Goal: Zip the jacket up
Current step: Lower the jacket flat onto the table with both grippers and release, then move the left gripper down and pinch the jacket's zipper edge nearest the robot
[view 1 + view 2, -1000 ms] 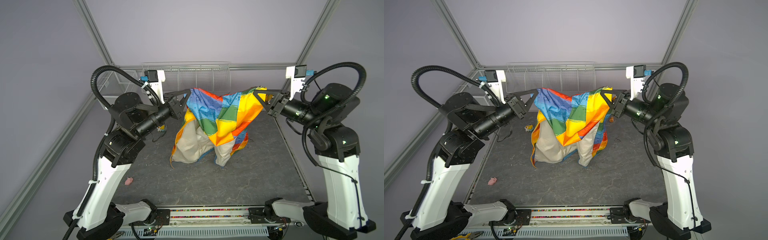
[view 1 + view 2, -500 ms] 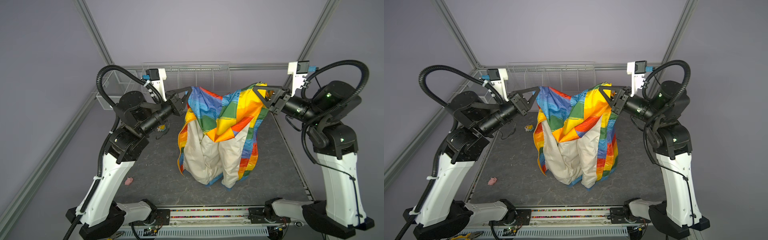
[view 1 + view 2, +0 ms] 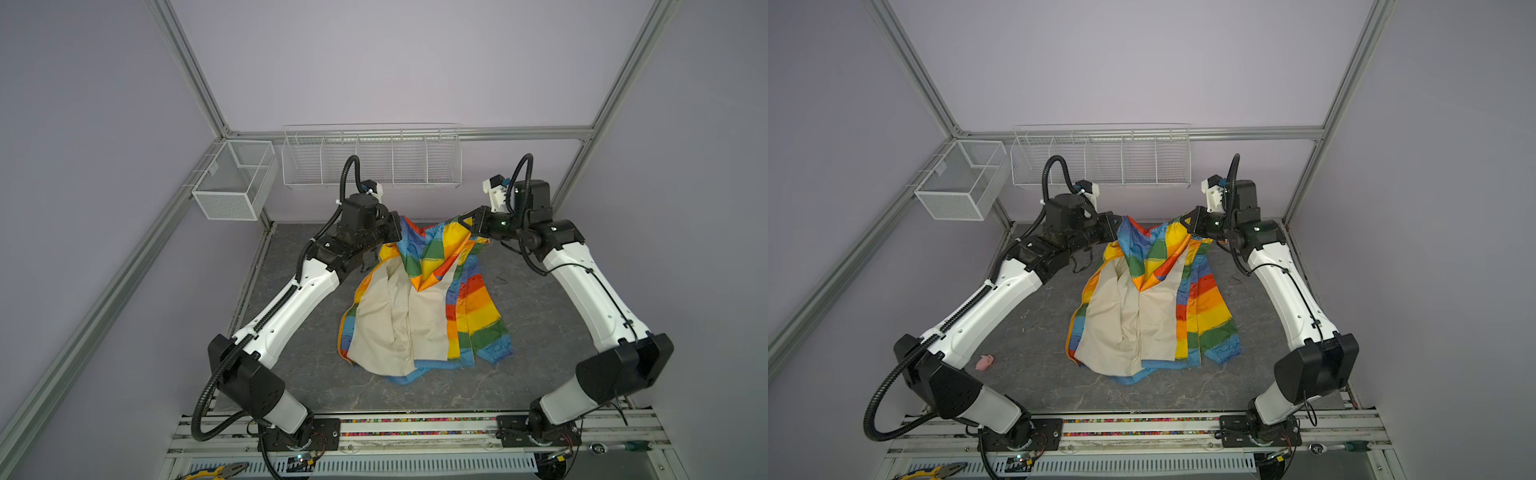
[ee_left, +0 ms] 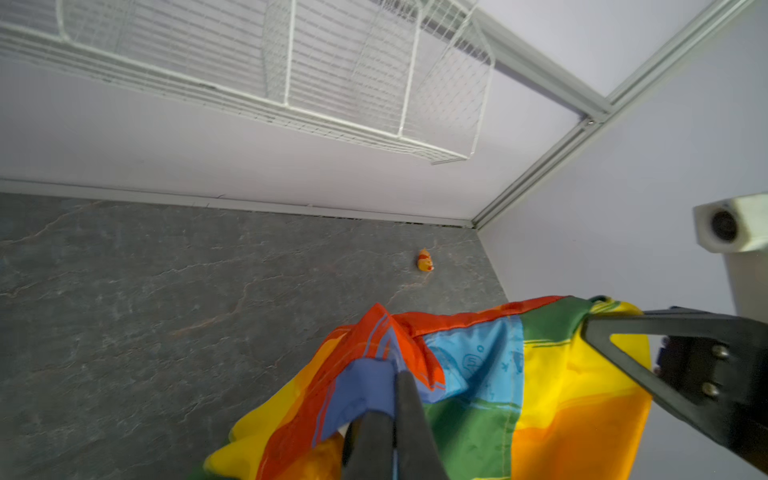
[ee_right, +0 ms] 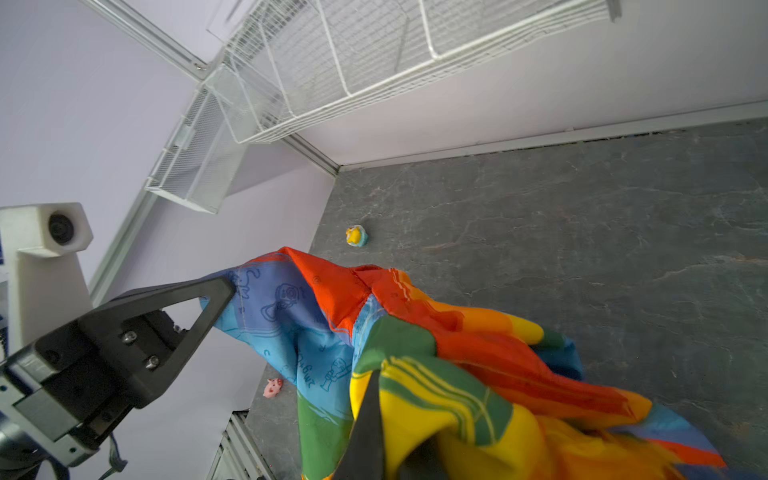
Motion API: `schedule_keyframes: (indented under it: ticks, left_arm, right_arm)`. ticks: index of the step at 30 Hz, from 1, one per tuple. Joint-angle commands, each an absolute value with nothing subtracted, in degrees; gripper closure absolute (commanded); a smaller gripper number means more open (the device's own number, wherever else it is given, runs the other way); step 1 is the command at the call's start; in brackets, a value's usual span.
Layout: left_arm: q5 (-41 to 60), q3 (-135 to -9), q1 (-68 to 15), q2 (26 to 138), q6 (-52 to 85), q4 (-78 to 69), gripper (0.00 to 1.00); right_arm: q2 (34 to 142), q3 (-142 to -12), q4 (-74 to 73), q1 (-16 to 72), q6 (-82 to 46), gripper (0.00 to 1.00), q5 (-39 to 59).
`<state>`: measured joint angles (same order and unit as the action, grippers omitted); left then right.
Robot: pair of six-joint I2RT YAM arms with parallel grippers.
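Observation:
The rainbow-striped jacket [image 3: 469, 307] [image 3: 1204, 307] lies partly on the grey table, open, pale lining up, its lower hem toward the front. Its upper end is lifted at the back between my two grippers. My left gripper [image 3: 398, 227] [image 3: 1118, 227] [image 4: 395, 374] is shut on a blue and red fold of the jacket [image 4: 478, 395]. My right gripper [image 3: 467, 222] [image 3: 1187, 222] [image 5: 374, 376] is shut on a green and yellow edge of the jacket [image 5: 415, 303]. The cloth sags between them. The zipper band does not show clearly.
A small yellow toy [image 4: 424, 261] [image 5: 356, 235] sits on the table behind the jacket. A pink toy pig [image 3: 985, 361] [image 5: 272, 387] lies front left. Wire baskets [image 3: 370, 158] [image 3: 232, 183] hang on the back and left walls. Pliers [image 3: 216, 471] lie below the front rail.
Both grippers have come down and back with the jacket. The jacket, hanging in the air before, now rests on the table with its lining spread toward the front.

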<state>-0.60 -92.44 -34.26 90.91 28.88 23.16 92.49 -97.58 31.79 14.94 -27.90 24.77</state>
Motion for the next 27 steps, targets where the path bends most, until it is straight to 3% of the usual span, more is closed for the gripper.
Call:
schedule_keyframes:
  ticks: [1, 4, 6, 10, 12, 15, 19, 27]
  left_arm:
    - [-6.19, -93.91, -32.04, 93.42, 31.18, 17.98, 1.00]
    - [-7.99, -96.45, -30.18, 98.55, 34.42, 17.01, 1.00]
    - [-8.35, -99.01, -28.54, 102.64, 36.94, 17.25, 0.99]
    - [-6.76, -103.20, -25.04, 108.60, 41.57, 19.43, 0.54]
    - [-5.75, -103.71, -23.68, 110.02, 43.26, 19.95, 0.45]
    - [-5.67, -102.30, -23.03, 109.54, 43.52, 19.84, 0.41]
    - [-5.69, -98.48, -22.98, 107.00, 43.07, 19.04, 0.41]
    - [-2.21, -86.56, -27.27, 96.79, 37.66, 18.68, 0.42]
  right_arm:
    - [96.16, -99.85, 26.87, 13.31, -29.21, 0.93, 23.16]
    - [103.48, -104.29, 27.22, 12.22, -32.61, 0.93, 22.31]
    - [108.95, -107.96, 27.73, 12.04, -35.04, 0.87, 23.58]
    - [116.47, -113.45, 29.81, 9.85, -36.81, 0.64, 24.81]
    - [117.98, -114.25, 30.23, 9.67, -36.93, 0.51, 25.64]
    - [117.26, -113.23, 30.76, 9.58, -35.79, 0.39, 25.52]
    - [114.20, -109.98, 32.02, 9.36, -33.15, 0.31, 23.64]
    - [108.16, -101.98, 39.94, 7.20, -26.88, 0.33, 15.76]
